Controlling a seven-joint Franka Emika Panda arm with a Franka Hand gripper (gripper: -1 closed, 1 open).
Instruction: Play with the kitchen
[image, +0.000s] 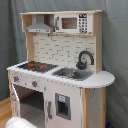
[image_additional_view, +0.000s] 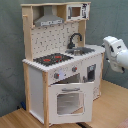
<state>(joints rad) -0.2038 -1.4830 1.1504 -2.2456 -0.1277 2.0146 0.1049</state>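
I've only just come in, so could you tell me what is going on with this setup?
A white robot arm hangs beside a toy kitchen, on the second exterior view's right, near the end by the sink. It is not touching anything. The oven door looks open, and the hob is bare. The claw itself is in view.

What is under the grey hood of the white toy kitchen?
Under the grey hood sits the black-and-red hob on the white toy kitchen. The hood's underside stays hidden.
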